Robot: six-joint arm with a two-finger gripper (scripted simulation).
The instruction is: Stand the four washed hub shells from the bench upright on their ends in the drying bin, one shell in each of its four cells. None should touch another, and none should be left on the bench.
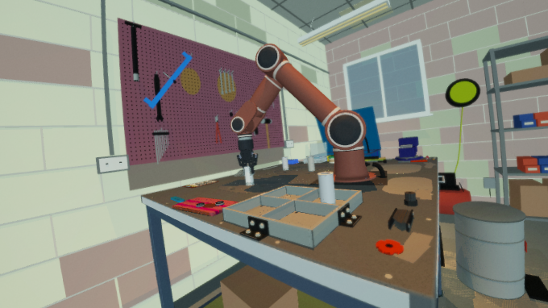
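Observation:
On the bench, the grey four-cell drying bin [293, 213] sits near the front edge, and one white hub shell [326, 187] stands upright in its far right cell. Behind the bin, on a dark mat by the wall, a second hub shell [249, 175] stands upright with my gripper [247, 164] closed around its top. Two more shells [285, 163] [311, 163] stand further back on the bench, apart from each other. The other three cells of the bin hold nothing.
A red-pink tray [204, 204] lies left of the bin near the bench edge. Right of the bin are a small black bracket [401, 219], a black knob [409, 198] and a red disc [389, 246]. The arm's base [350, 165] stands behind the bin.

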